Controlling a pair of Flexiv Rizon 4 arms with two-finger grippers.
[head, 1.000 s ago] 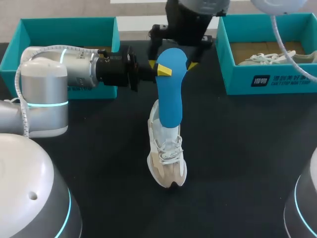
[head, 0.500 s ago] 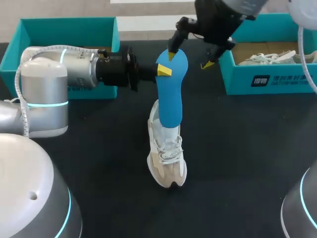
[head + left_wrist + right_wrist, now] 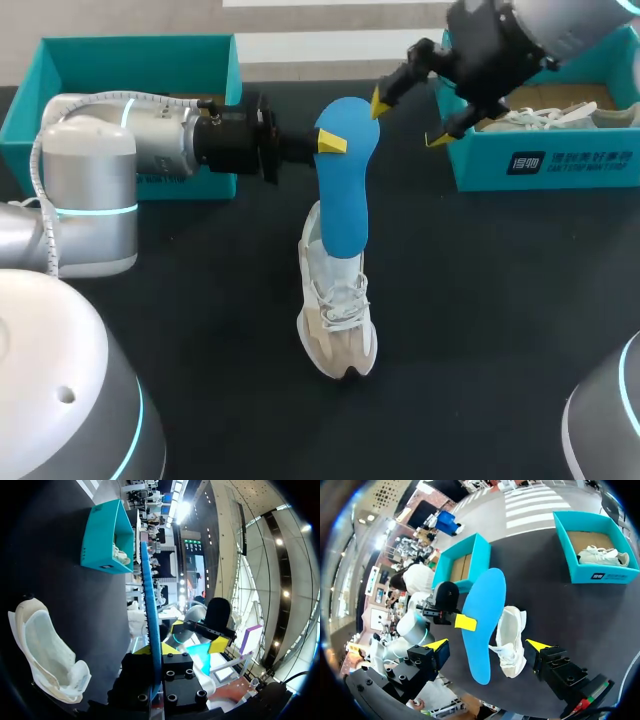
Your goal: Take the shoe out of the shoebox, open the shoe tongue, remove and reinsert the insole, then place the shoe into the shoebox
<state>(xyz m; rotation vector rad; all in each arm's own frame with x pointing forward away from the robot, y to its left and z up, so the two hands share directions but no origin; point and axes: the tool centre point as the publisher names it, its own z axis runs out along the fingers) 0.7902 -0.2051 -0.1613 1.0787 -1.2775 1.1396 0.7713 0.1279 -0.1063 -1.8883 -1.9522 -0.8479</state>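
- l gripper comes in from the table's left edge, arm lying about level over the top. fingers are clamped on the blue insole near its far end. l wrist view shows the insole edge-on between the two yellow tips, one each side, both touching.
- insole is held about level, broad rounded end twd the far edge. its near end is in the air above the shoe.
- shoe: white/beige sneaker, on its sole around the table's middle, toe twd the near edge, heel twd the far edge. laces look loose. l wrist view shows its opening spread wide.
- r gripper is up above the table, between the insole's far end and the r shoebox. fingers are wide apart w/ nothing between them. one yellow tip sits just beside the insole's far edge, can't tell if it touches. the other tip is by the box's near-left corner.
- in r wrist view the insole and shoe lie ahead of the spread fingers.
- r shoebox: teal, open, at the table's far-right corner. a second shoe, pale, lies inside on the brown floor.
- l shoebox: teal, open, at the far-left corner, front wall partly hidden behind the l arm.
- table top is black.
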